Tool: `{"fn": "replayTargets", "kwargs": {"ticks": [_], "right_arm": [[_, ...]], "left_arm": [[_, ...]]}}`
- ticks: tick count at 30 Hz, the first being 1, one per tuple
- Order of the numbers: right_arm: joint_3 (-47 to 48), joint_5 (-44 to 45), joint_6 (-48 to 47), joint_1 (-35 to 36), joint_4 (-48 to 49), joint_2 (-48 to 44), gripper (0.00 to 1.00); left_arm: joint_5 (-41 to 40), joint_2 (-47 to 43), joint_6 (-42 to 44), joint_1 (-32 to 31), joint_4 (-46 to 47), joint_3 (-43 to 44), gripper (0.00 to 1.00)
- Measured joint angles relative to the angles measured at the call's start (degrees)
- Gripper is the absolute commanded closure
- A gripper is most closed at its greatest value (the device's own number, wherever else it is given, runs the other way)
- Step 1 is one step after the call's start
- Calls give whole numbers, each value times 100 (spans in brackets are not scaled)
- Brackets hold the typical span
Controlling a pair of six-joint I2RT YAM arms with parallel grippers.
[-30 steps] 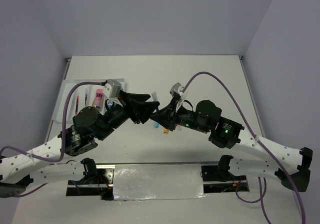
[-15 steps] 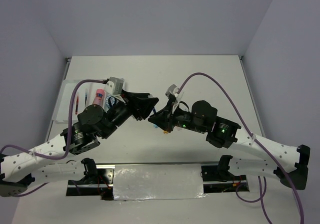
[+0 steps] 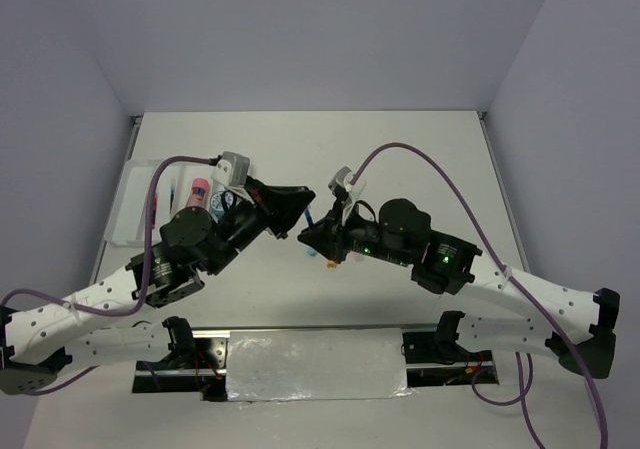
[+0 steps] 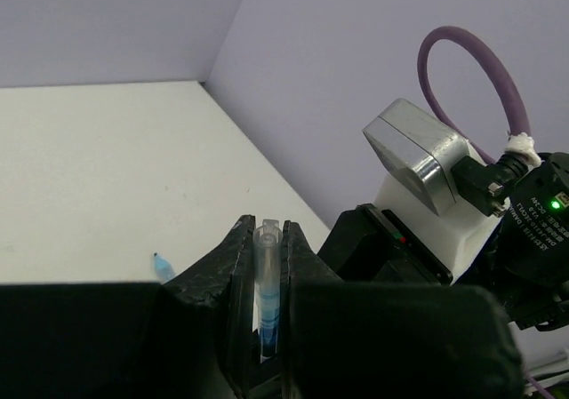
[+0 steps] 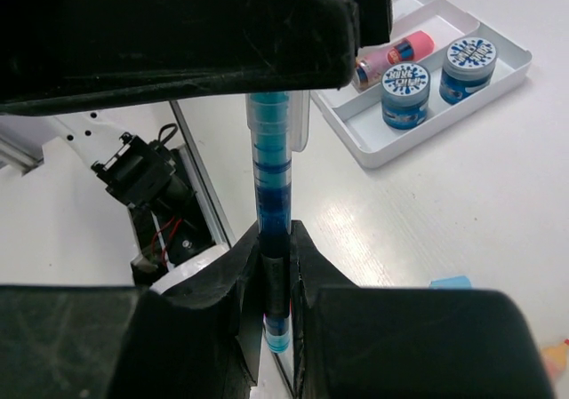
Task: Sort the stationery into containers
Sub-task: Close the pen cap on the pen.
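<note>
Left gripper (image 4: 267, 255): jaws closed tight on the blue pen (image 4: 267, 315), whose clear, open end stands up just past the fingertips (image 4: 240, 243). Right gripper (image 5: 273, 243): jaws likewise clamped on the same blue pen (image 5: 269, 168), near its other end, with a short blue tip showing below the fingers (image 5: 244, 266). The pen spans straight from one gripper to the other, held off the table by both. Arm pose, overhead view: the left arm reaches up and to the right from its base and the right arm up and to the left. Left gripper (image 3: 297, 212) and right gripper (image 3: 320, 233) meet nose to nose over the middle of the table (image 3: 420, 149), with a short length of pen (image 3: 312, 213) visible between them. White tray (image 3: 125, 207): at the table's left edge, behind the left arm. In the right wrist view one tray (image 5: 462, 106) compartment holds two blue-white jars (image 5: 405, 83) side by side, and a pink-orange cylinder (image 5: 400, 51) lies in the next compartment. Loose on the table: a light-blue piece (image 5: 449, 282) and an orange piece (image 5: 558, 355), near each other and well apart from the tray.
</note>
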Motion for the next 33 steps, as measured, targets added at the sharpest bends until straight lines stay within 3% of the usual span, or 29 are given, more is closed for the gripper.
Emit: {"fn": "replayTargets", "kwargs": {"ticks": [3, 8, 15, 18, 20, 23, 25, 26, 28, 33], "right_arm": [[323, 94, -15, -2, -389, 76, 100], [1270, -11, -111, -184, -1626, 407, 100], [3154, -798, -127, -741, -4839, 1123, 100], [3292, -988, -103, -778, -5617, 1075, 100], [2935, -1154, -107, -748, -5276, 929, 100], [2041, -1449, -98, -715, -3893, 647, 100], [1502, -1615, -81, -669, -2981, 474, 100], [1241, -1655, -61, -638, -2527, 389, 100], [907, -1624, -31, -601, -1843, 289, 100], [706, -1346, -4, -483, -715, 208, 100]], "left_arm": [[118, 17, -131, 48, 358, -166, 100], [142, -9, -459, 101, 1722, -885, 100], [-603, 675, -990, -468, 3781, -1781, 100], [-734, 841, -1294, -732, 4153, -1956, 100], [-841, 610, -1377, -802, 3976, -1980, 100], [-1054, 74, -1163, -800, 2848, -1757, 98], [-1005, -205, -933, -739, 1989, -1469, 82], [-927, -295, -850, -680, 1631, -1311, 61], [-684, -378, -629, -570, 901, -1008, 46], [-398, -382, -249, -479, -280, -492, 36]]}}
